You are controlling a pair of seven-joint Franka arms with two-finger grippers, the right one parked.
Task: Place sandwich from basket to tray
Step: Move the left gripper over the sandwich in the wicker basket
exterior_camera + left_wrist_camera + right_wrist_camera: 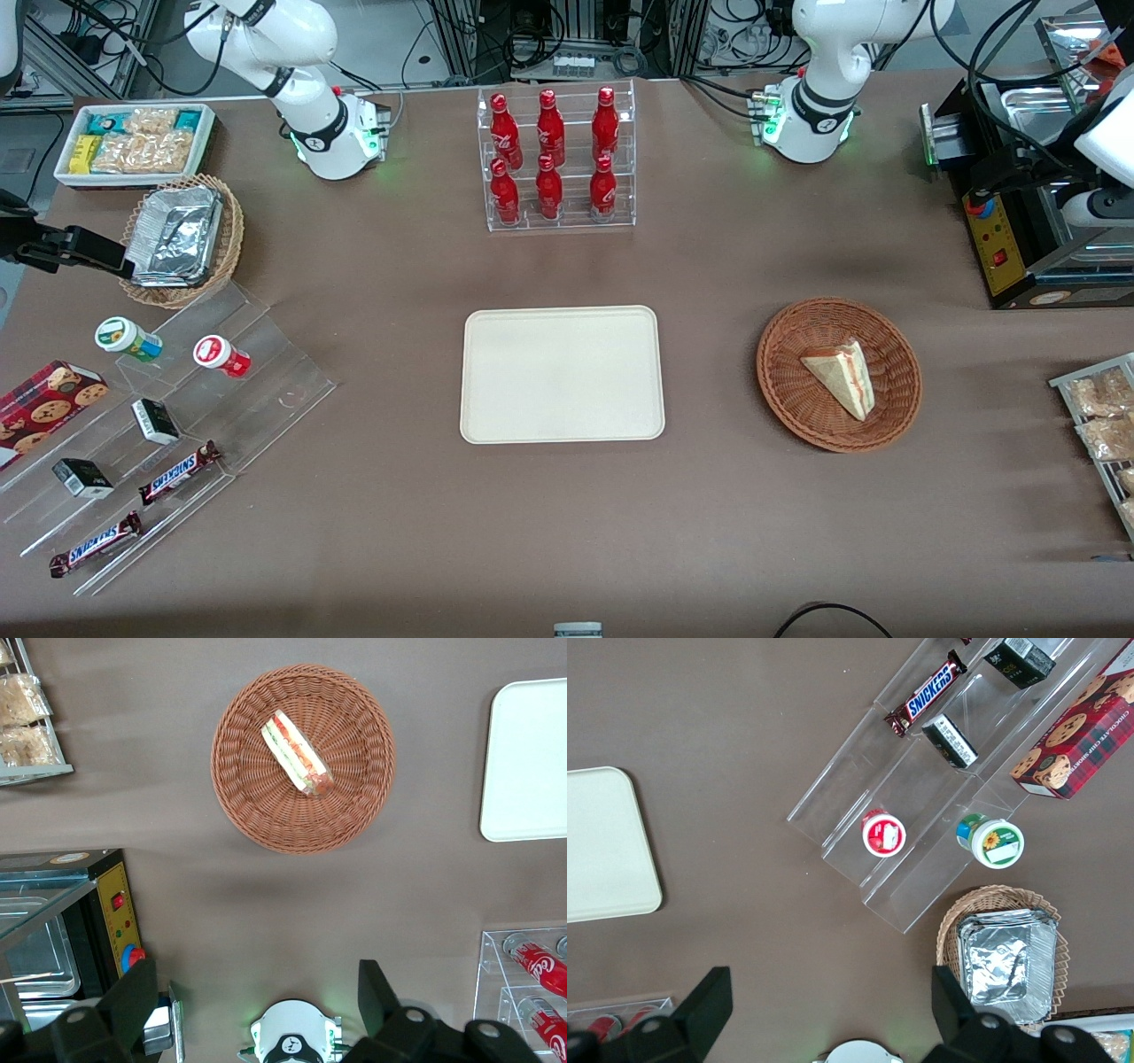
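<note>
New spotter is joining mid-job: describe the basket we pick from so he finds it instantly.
Start at the cream tray mid-table; beside it, toward the working arm's end, sits the basket, holding one sandwich. It is round and reddish-brown; the paler wicker basket holds foil trays. The pincer hangs open above the table.

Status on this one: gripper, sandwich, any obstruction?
Gripper open, high above table. Sandwich in basket, untouched. Tray bare; path unobstructed.

The sandwich (842, 377) lies in the round basket (788, 390), with its striped edge turned toward the working arm's end of the table. The cream tray (562, 373) stands beside the basket, apart from it. The gripper (1091, 209) hangs above the table beside the black machine (1005, 244).
</note>
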